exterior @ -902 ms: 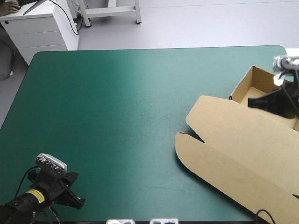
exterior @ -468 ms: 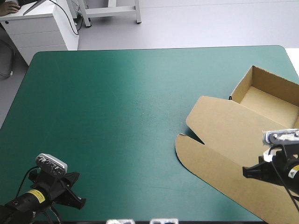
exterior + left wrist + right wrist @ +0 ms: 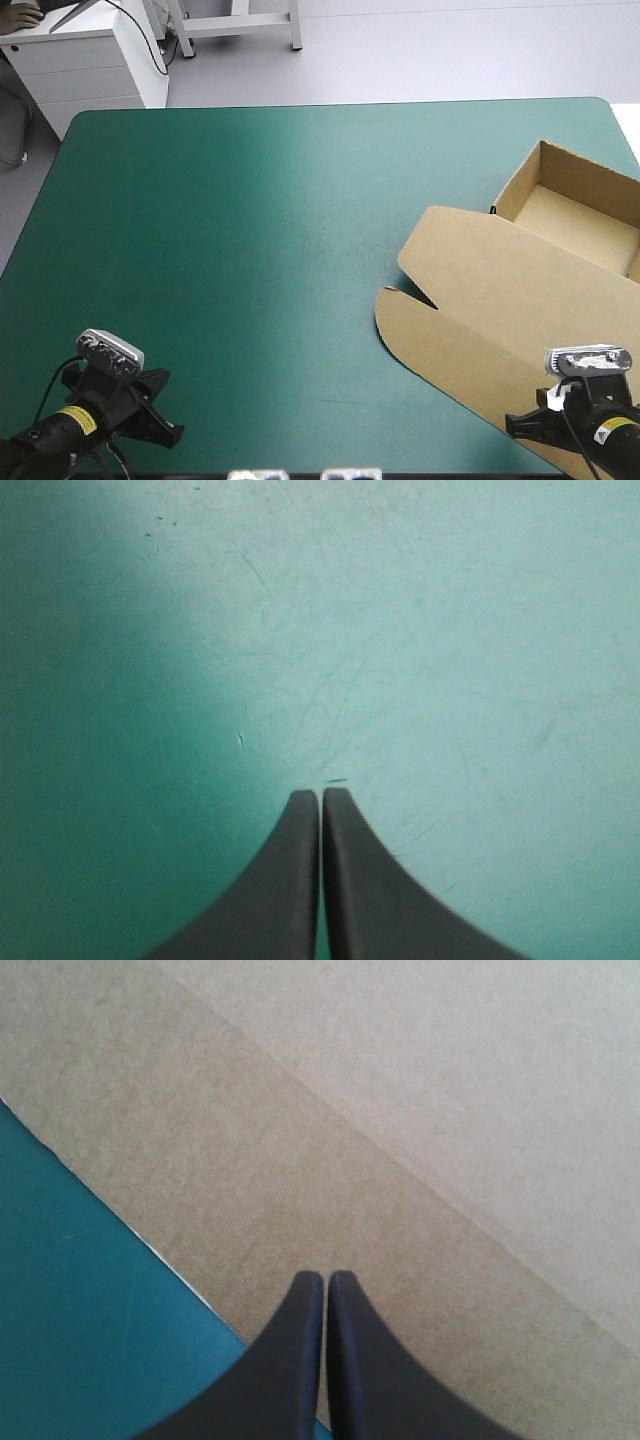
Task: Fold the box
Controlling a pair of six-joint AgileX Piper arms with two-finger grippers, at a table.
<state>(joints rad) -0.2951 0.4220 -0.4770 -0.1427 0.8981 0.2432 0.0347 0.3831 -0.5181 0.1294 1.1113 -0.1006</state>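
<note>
Box (image 3: 500, 290) was judged light, stiff, probably bending only at creases | flap edge preferred for gripping | right gripper (image 3: 326, 1278) was closed, empty, over box | left gripper (image 3: 321, 795) closed, well apart from box

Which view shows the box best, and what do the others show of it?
The high view: the box shows nearly whole, tray walls raised, lid flat. The right wrist view shows only a creased stretch of lid and one edge. The left wrist view shows none of it, only teal-green cover.
</note>
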